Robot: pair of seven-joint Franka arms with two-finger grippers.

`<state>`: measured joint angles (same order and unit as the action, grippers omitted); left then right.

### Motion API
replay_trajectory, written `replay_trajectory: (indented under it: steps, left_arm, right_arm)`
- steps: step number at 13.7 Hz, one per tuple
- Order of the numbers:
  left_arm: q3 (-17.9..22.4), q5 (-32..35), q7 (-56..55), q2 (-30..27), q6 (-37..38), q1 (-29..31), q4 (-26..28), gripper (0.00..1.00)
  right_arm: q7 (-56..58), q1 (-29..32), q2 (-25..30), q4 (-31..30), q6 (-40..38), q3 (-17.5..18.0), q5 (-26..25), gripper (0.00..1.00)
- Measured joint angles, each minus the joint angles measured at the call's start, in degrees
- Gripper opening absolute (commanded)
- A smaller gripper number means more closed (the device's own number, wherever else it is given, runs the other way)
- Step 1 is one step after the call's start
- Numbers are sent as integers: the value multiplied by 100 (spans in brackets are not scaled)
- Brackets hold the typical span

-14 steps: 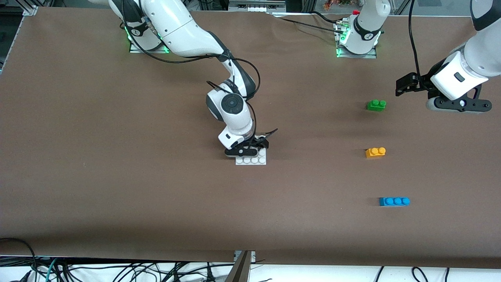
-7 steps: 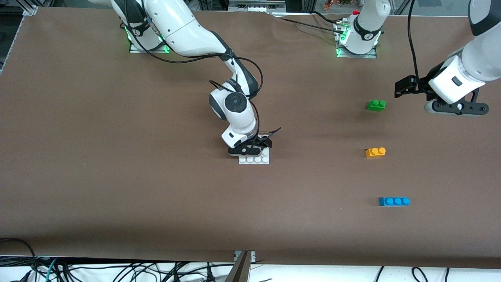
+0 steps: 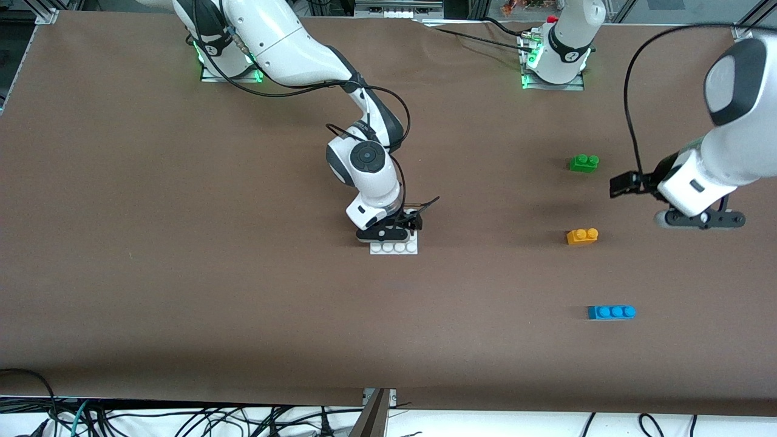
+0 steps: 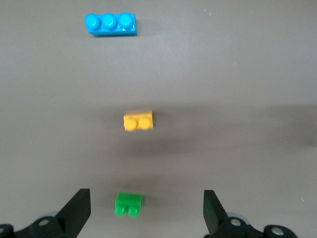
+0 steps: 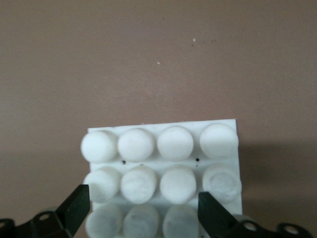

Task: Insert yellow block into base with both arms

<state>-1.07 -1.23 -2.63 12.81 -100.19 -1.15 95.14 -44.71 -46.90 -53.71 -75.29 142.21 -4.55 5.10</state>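
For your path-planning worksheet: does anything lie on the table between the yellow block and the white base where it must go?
Nothing visible does. Bare table runs from the yellow block to the base; the right gripper sits on the base itself.

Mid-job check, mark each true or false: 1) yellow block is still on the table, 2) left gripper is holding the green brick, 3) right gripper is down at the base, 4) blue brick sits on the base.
1) The yellow block lies on the table, ungripped: true.
2) The left gripper holds the green brick: false. It is open and empty, in the air beside the bricks.
3) The right gripper is down at the base: true, its fingers straddle the studs.
4) The blue brick sits on the base: false. It lies on the table, nearest the front camera.
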Motion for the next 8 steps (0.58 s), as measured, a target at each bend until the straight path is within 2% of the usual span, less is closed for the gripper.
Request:
replay_trajectory:
  steps: [4,8]
  left_arm:
    - [2,25,-76,521,-631,84,276,100]
    - [-3,345,-150,568,-1914,85,1237,100]
  right_arm:
    - [90,16,84,705,-872,-194,-1,100]
    - [1229,377,494,928,-1686,-586,-1,100]
